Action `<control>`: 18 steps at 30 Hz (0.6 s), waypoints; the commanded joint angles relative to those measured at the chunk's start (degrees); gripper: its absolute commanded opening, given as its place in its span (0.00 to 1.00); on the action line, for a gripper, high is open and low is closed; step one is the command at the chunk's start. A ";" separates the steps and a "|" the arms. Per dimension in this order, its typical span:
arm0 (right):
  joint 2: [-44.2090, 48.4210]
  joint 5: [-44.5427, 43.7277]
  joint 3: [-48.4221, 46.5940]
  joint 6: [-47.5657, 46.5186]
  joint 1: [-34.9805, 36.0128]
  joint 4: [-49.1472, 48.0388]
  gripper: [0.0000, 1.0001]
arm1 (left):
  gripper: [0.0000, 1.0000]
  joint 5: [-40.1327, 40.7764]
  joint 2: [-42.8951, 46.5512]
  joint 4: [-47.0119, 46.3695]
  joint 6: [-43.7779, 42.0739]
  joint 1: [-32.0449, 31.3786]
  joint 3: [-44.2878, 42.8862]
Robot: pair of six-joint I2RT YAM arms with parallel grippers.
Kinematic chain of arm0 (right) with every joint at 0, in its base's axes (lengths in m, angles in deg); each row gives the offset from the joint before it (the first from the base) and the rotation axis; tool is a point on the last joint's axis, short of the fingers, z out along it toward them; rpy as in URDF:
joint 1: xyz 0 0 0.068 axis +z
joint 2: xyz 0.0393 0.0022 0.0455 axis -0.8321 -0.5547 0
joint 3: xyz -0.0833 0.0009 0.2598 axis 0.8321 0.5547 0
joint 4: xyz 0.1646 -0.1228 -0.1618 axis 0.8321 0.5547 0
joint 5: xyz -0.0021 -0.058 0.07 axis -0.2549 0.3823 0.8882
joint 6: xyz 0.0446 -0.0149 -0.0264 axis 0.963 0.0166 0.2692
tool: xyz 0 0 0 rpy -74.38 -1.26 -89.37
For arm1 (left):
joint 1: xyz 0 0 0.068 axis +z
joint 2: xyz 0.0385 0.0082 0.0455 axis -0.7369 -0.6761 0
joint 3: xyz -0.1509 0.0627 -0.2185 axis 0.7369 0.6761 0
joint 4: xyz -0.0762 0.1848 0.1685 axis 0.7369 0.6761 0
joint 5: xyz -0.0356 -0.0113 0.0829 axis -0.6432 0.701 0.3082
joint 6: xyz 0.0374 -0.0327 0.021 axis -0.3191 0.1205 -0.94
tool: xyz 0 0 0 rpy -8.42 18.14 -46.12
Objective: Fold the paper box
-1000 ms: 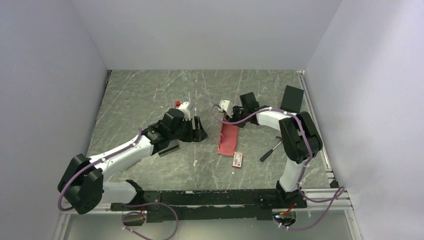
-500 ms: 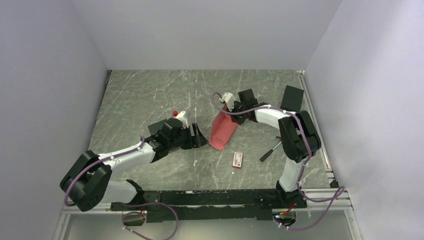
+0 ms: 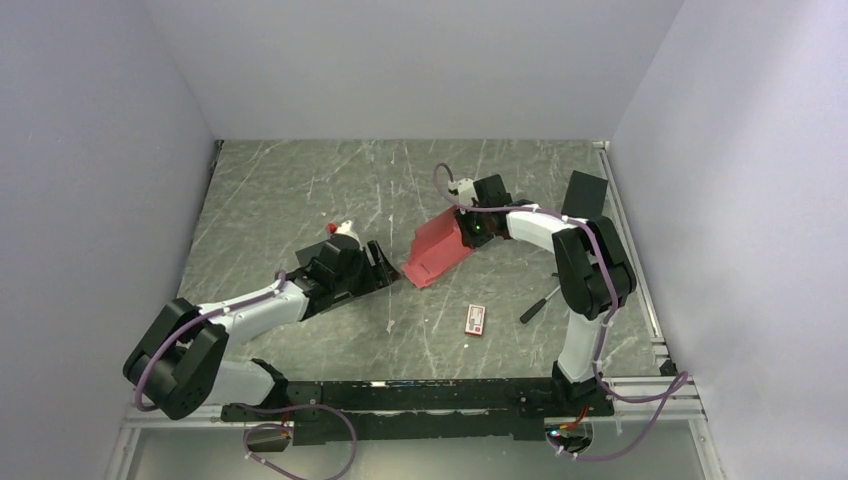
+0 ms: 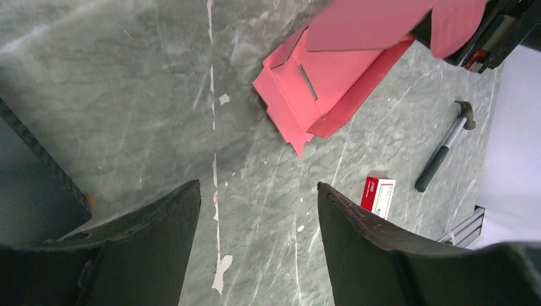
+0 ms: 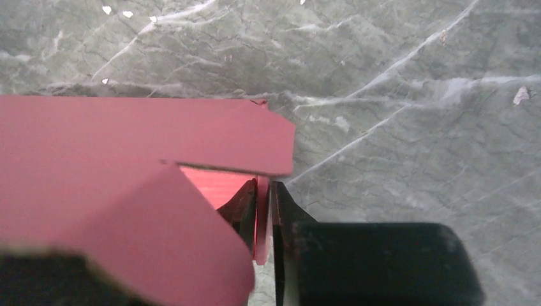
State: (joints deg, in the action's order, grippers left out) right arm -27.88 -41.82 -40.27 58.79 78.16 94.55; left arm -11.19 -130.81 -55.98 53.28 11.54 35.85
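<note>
paper box [image 3: 437, 252], mid-fold: right fingers [image 5: 284, 210] clamped on one wall, box tilted on the table [image 3: 300, 190]; left fingers [image 4: 166, 223] stood apart, empty, nearby; next move likely needed them bracing a flap.

three cameras, one paper box [image 3: 435, 255]
top external looks down on the whole table [image 3: 280, 190]; left wrist sees the paper box nearby; right wrist, seemingly closest, too.

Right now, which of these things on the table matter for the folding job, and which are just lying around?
In the job:
paper box, tilted
right gripper, pinching its edge
left gripper, open, facing it

Lying about:
red-and-white packet
black-handled tool
black box
</note>
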 commanded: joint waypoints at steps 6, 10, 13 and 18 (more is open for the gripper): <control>1.80 2.00 -1.43 -0.44 -0.38 1.34 0.35 | 0.69 -5.99 6.03 -1.03 -6.32 2.88 -0.65; 4.36 5.40 -0.79 -3.03 -1.24 2.12 0.45 | 0.79 -4.54 13.41 3.30 -9.47 3.35 0.72; 5.42 7.39 -0.61 -4.96 -1.63 3.65 0.50 | 0.98 -1.29 17.94 5.74 -10.07 3.86 1.90; 7.95 9.05 -0.19 -9.59 -2.73 7.42 0.57 | 1.00 -5.43 21.60 0.84 -12.85 5.29 4.65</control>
State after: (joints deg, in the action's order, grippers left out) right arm -23.99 -36.01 -40.27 54.00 76.39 98.86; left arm -14.10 -110.77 -52.94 44.14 15.72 38.38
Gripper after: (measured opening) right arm 0.546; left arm 0.994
